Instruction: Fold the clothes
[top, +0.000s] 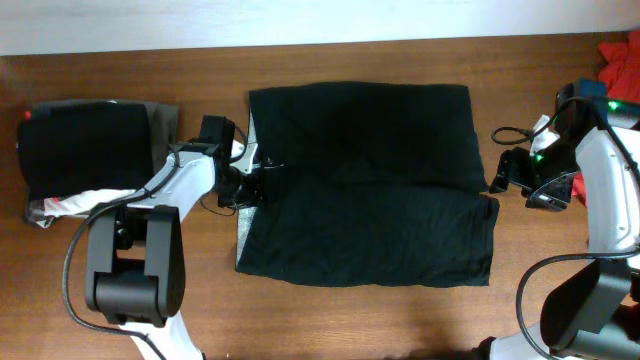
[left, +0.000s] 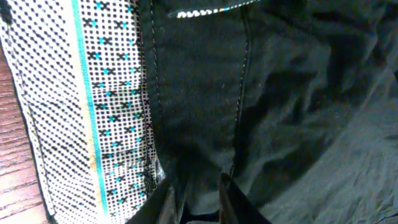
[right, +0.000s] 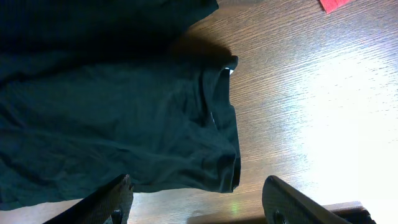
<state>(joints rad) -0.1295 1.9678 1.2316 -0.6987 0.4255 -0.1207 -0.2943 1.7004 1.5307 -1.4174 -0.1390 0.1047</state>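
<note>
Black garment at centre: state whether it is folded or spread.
Partly folded: the black garment lies flat, one layer overlapping another, edges stepped at the right.

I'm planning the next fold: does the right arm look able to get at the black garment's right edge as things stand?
Probably yes: its open pincer sits just beside the black garment, with only bare table between them.

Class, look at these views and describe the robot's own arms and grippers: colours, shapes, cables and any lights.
Both arms are white shells joined by black cylindrical joints. The left arm trails a looping black cable; the right arm shows a green light. The left gripper and right gripper have dark, flat, tapering fingers.
</note>
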